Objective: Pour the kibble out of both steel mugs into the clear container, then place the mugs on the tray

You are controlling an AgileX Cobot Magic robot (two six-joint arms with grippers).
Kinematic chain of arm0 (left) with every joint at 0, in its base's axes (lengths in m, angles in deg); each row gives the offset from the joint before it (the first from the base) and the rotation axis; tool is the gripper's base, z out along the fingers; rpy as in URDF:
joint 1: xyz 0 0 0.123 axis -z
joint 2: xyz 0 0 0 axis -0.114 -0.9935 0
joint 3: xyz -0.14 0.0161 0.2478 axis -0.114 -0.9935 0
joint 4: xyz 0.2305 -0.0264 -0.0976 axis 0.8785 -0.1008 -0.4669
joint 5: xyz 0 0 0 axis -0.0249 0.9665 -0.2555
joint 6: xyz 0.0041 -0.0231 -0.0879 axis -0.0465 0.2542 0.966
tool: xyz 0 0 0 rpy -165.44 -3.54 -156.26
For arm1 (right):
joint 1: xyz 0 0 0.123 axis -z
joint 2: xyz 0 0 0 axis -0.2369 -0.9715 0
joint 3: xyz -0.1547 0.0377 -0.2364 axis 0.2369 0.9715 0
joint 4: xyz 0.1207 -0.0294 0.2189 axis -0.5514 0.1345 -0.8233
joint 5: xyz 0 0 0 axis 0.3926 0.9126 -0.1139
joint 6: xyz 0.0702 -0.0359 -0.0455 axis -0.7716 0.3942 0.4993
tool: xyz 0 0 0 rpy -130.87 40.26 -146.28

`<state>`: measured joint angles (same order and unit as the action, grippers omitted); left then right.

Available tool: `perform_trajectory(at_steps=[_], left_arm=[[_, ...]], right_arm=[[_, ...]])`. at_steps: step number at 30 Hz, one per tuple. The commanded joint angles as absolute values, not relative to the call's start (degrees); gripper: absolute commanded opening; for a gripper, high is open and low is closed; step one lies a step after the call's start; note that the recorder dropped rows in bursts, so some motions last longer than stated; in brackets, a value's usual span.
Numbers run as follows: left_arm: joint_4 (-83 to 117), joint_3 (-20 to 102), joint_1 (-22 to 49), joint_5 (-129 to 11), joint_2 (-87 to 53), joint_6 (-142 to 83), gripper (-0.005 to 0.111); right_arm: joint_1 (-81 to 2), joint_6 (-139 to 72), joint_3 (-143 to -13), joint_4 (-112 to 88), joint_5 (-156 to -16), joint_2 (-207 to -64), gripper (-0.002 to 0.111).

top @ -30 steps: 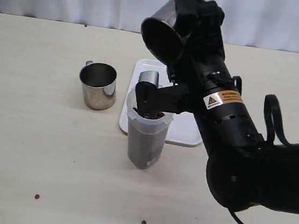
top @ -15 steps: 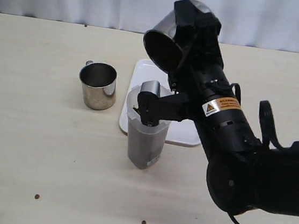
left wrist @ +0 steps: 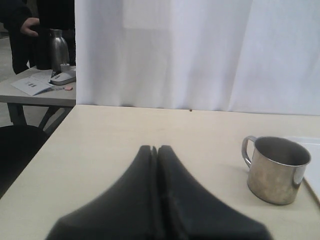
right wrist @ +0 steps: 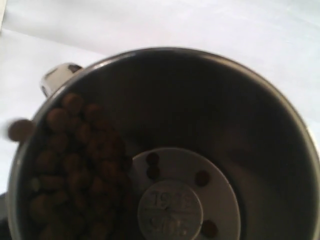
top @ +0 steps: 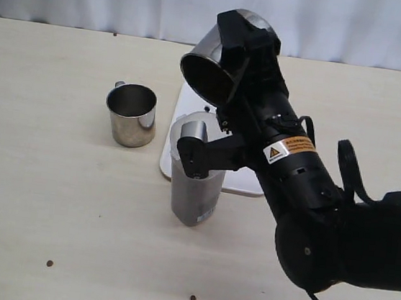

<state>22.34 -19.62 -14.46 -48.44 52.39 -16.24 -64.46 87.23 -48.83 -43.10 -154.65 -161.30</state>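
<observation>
— How many mugs?
— Two. One steel mug stands upright on the counter, left of the one tray. The right tool is clamped on the tilted steel mug, above the single clear container.
— Kibble?
— The kibble is heaped inside the tilted mug. Three loose pellets lie on the counter.
— Left tool?
— The left tool has its jaws together, empty.

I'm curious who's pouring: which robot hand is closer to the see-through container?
Right. The right gripper holds a tilted steel mug above the clear container; the left gripper is outside the exterior view.
</observation>
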Motion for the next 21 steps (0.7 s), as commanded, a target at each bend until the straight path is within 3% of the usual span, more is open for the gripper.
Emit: perform_trajectory(at_steps=[1,21], left_arm=[[22.0,-19.8,-14.2,-48.9,52.6,-16.2,0.000],[22.0,-19.8,-14.2,-48.9,52.6,-16.2,0.000]], right_arm=[[-64.2,87.3,-49.3,-42.6,-156.1,-161.1,0.005],[-64.2,87.3,-47.6,-41.6,-156.1,-160.6,0.005]])
